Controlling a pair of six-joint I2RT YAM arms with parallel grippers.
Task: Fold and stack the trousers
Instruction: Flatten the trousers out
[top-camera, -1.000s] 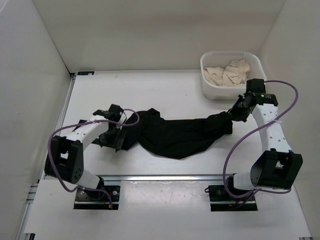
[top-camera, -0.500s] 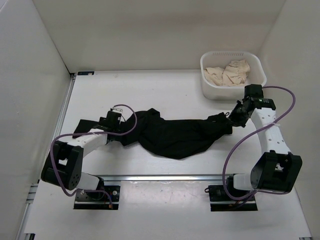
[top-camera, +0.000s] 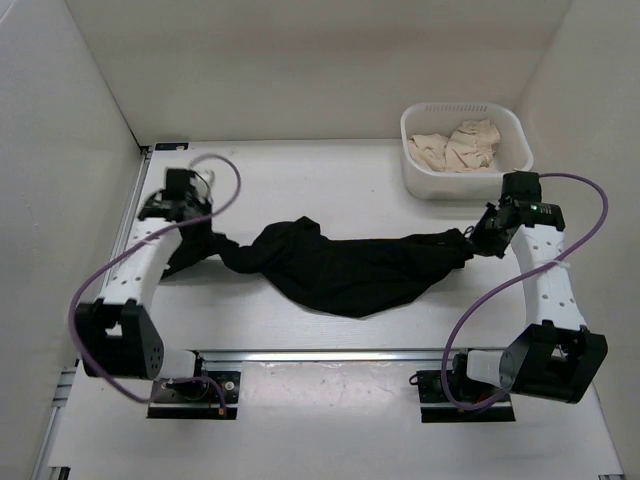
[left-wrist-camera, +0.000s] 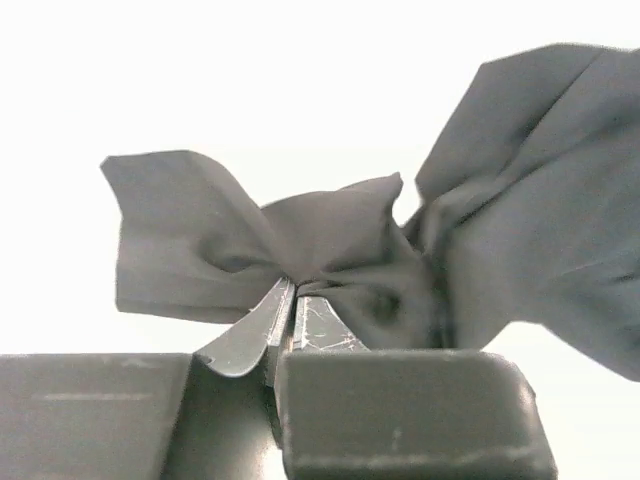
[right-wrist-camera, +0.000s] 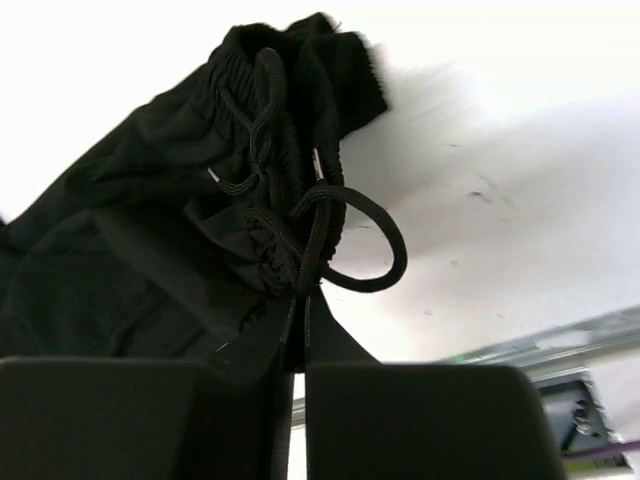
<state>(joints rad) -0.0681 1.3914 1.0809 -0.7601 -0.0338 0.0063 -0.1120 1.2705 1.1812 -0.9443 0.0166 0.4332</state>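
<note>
Trousers (top-camera: 350, 270) bunched mid-table, stretched 9 to 3 o'clock. Your left gripper (left-wrist-camera: 284, 305) is pinched tight on a leg fold at 9, right gripper (right-wrist-camera: 300, 300) clamped on the waistband at 3. Both bites are thin, so hard tension could slip one. Basket (top-camera: 455, 187) at 1.

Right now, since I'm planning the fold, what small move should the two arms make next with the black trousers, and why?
Probably draw both arms slightly apart. The left gripper is shut on one end of the black soft fabric trousers and the right gripper on their drawstring waistband, yet the cloth lies bunched and wrinkled between them.
</note>
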